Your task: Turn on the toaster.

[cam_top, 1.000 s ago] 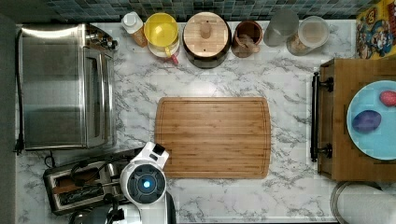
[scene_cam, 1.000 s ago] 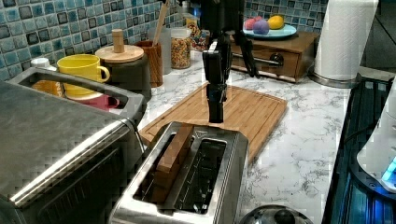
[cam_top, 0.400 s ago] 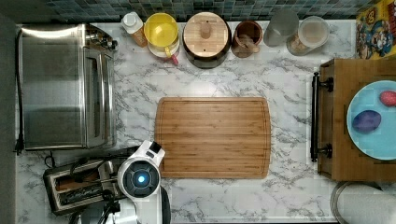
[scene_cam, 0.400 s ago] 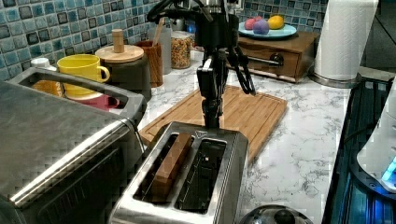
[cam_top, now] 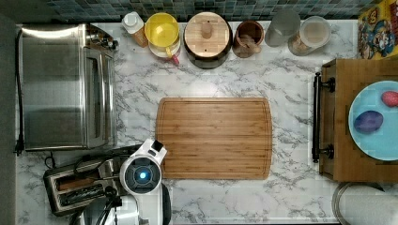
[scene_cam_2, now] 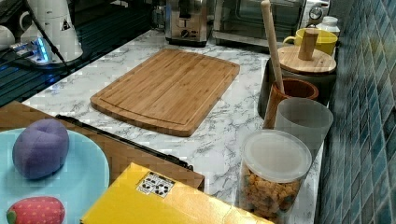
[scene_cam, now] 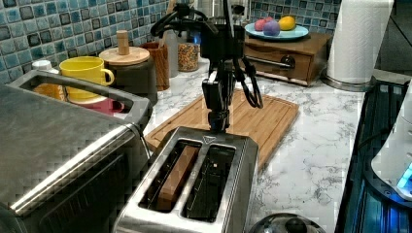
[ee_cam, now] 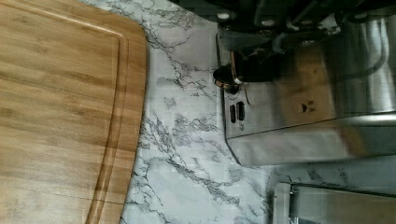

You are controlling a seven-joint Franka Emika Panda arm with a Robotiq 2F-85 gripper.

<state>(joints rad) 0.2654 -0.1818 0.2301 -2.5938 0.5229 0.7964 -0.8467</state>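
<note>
The toaster [cam_top: 80, 183] sits on the marble counter [cam_top: 291, 84] near the top view's lower left corner. Its two long slots run along the top view's left-right line, and its control end faces the cutting board [cam_top: 214, 138]. In the left view a brown slice stands in the slot on the left view's left, while the other slot looks dark. In the wrist view the control end shows a round knob [ee_cam: 224, 77] and two small buttons [ee_cam: 236, 112].

The large toaster oven [cam_top: 65, 86] stands just beside the toaster, toward the backsplash. A yellow mug [scene_cam: 87, 72], a wooden-lidded canister [scene_cam: 127, 58] and jars line the tiled wall.

The gripper [scene_cam: 218, 127] hangs straight down at the toaster's control end, between toaster and board, wrist cables looping beside it. Its fingers are together.
</note>
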